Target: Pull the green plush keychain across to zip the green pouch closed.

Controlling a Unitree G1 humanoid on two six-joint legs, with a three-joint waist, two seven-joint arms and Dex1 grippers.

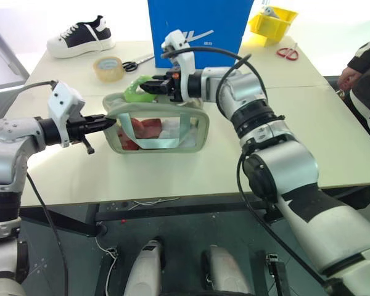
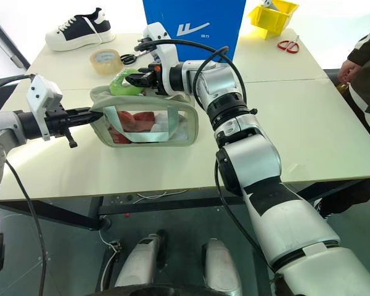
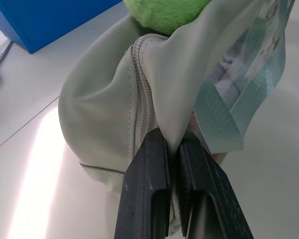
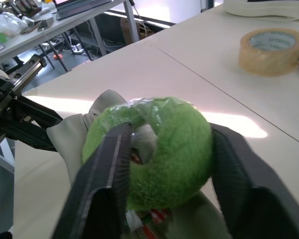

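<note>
Showing jaws the head views blur: right gripper [image 4: 164, 164] clamped on green plush keychain [image 4: 174, 149], left gripper [image 3: 177, 191] pinching green pouch [image 1: 157, 126] end, its length spanning both grippers

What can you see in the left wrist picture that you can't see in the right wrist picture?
The left wrist view gives the pouch's zipper, its clear side and the blue box, with the left gripper pinching the green pouch. The right wrist view gives the tape roll and the right gripper closed around the green plush keychain. Both share the pouch, the keychain and the table.
</note>
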